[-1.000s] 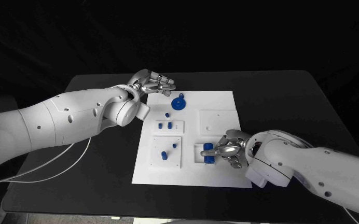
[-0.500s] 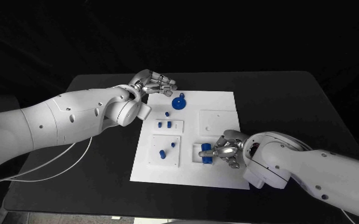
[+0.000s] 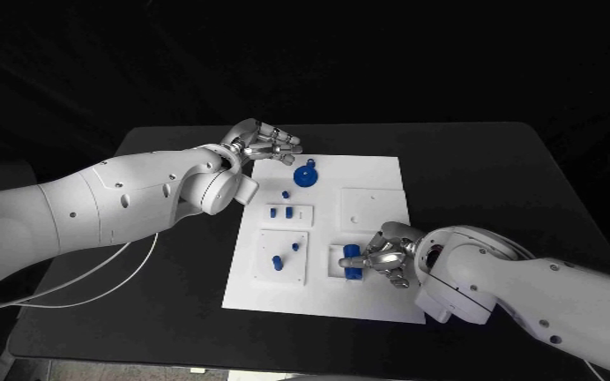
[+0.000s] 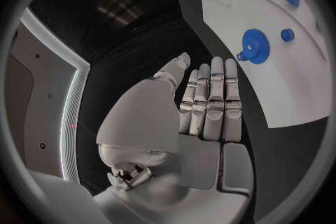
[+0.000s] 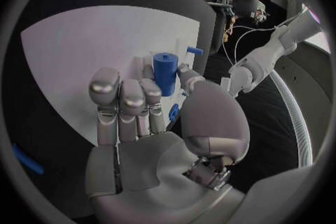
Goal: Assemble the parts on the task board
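Item: right hand (image 3: 385,260), mine, at the near right part of the white board (image 3: 382,174). Fingers closed round a blue cylinder (image 5: 165,73), thumb on one side and fingers on the other; the cylinder lies on its side at its square recess (image 3: 351,260) on the board. Change over the last second: almost none at the hand itself; it has stayed on the cylinder in the same place, while the whole picture has shifted slightly, which I put down to the camera.

Item: left hand (image 3: 264,143), mine, at the far left corner of the board, over the black surface (image 3: 495,160). Fingers straight and side by side, holding nothing. Unmoved over the last second.

Item: blue gear (image 3: 305,175), lying flat on the far part of the board, just beside the left hand, not touched. A small blue peg (image 4: 287,35) lies near it.

Item: further small blue pieces (image 3: 287,213) standing in the left-hand recesses; unchanged.

Reading: the cylinder seems to be at the seating stage, not yet released; whether it is fully down I cannot tell. The gear looks the likely next piece
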Tool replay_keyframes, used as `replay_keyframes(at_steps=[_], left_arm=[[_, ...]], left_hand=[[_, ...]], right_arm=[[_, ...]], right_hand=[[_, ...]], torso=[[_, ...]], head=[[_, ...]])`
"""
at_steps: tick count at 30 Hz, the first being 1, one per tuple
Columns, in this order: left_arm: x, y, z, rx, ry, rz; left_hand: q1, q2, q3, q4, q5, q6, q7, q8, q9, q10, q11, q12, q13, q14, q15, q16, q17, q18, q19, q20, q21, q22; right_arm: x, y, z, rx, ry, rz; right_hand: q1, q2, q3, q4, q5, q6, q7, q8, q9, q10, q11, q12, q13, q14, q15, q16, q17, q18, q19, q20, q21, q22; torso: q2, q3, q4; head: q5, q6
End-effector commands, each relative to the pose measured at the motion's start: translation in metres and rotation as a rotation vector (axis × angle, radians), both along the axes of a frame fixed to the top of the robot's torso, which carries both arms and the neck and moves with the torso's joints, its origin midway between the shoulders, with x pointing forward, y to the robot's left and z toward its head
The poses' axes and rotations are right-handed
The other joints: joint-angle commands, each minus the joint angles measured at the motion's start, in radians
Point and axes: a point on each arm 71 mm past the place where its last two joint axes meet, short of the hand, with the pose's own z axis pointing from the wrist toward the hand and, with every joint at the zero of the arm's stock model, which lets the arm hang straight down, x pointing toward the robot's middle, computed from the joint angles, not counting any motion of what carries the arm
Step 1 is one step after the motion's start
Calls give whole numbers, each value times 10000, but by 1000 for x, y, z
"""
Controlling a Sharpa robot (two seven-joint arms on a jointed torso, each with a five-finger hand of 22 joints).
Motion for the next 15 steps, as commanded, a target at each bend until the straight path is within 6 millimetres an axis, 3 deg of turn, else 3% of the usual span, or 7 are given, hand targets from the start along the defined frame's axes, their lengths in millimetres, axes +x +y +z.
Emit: replay_keyframes(at_steps=[1, 15], left_arm=[[-1, -2, 0, -82, 43, -131], [-1, -2, 0, -72, 79, -129]], left_hand=[[70, 16, -3, 63, 47, -42, -8, -26, -5, -29, 17, 58, -2, -29, 70, -34, 15, -122, 88, 16, -12, -29], [70, 16, -3, 63, 47, -42, -8, -26, -5, -29, 17, 58, -2, -29, 70, -34, 15, -122, 88, 16, -12, -29]], right_arm=[[-5, 1, -4, -137, 159, 219], [-5, 2, 4, -97, 14, 299]], right_hand=[[35, -37, 2, 64, -21, 34, 58, 15, 27, -52, 3, -43, -7, 16, -49, -23, 17, -87, 565, -18, 67, 996], [31, -25, 9, 86, -1, 56, 50, 15, 30, -36, -2, -32, -6, 19, -51, -2, 39, -89, 569, -19, 121, 1008]], torso=[[1, 0, -2], [5, -2, 1]], head=[[16, 26], [53, 27]])
